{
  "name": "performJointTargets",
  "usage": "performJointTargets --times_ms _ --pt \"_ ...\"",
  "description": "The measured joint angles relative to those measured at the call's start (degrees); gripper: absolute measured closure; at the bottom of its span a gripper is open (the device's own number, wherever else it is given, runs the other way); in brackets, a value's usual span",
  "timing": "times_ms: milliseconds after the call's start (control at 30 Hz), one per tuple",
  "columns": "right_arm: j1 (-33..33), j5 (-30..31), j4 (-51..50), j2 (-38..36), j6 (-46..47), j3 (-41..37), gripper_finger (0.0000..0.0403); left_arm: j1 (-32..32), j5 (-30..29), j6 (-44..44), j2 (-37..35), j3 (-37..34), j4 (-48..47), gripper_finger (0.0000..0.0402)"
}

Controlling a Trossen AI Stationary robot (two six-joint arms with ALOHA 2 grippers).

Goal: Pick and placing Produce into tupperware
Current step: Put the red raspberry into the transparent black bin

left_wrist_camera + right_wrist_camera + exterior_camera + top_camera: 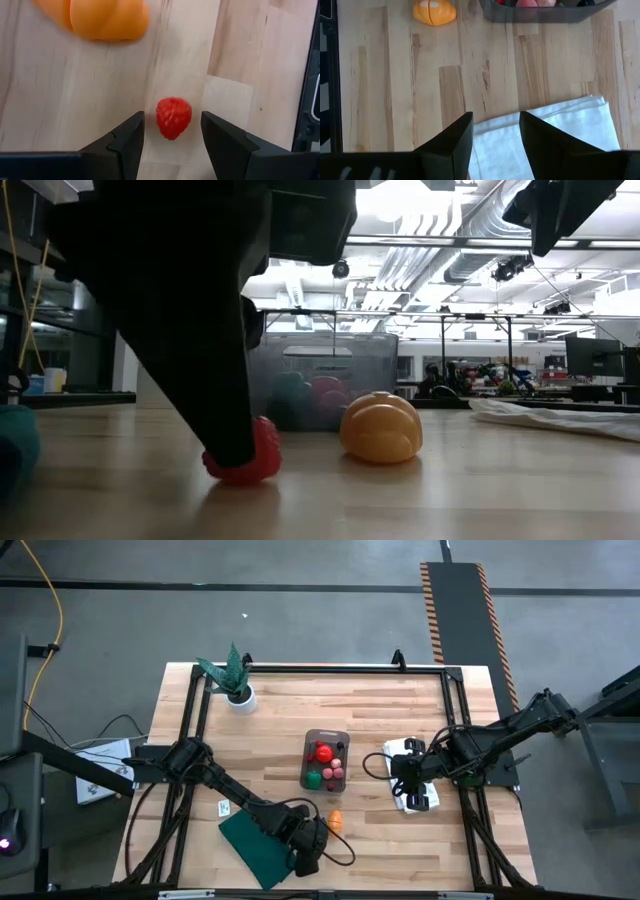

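A small red raspberry-like piece (pixel 173 111) lies on the wood between the fingers of my left gripper (pixel 172 121), which is open, with a gap showing on each side of the piece. In the low view the piece (pixel 262 463) sits partly behind one dark finger (pixel 215 380). An orange toy (pixel 107 20) (pixel 336 821) lies just beyond. The clear grey tupperware (pixel 326 760) holds a red ball (pixel 323 751), a green piece and pink pieces. My right gripper (pixel 495 132) is open above the white cloth (pixel 545 135).
A dark green cloth (pixel 255 845) lies beside my left arm near the table's near edge. A potted spiky plant (pixel 237 680) stands at the far left corner. The folded white cloth (pixel 415 798) lies right of the tupperware. A black frame (pixel 330 668) runs around the table.
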Motion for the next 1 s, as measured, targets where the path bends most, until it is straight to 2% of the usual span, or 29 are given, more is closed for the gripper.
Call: performJointTargets --times_ms 267,800,1000 --pt "0.0 0.0 0.0 0.0 0.0 0.0 0.0250 0.0 -0.8 -0.2 0.0 0.0 0.1 0.0221" --pt "0.0 0.0 0.0 0.0 0.0 0.0 0.0250 0.0 0.7 -1.1 0.0 0.2 0.1 0.0313" --pt "0.0 0.0 0.0 0.0 0.0 0.0 0.0250 0.0 1.9 -0.8 0.0 2.9 -0.1 0.0313"
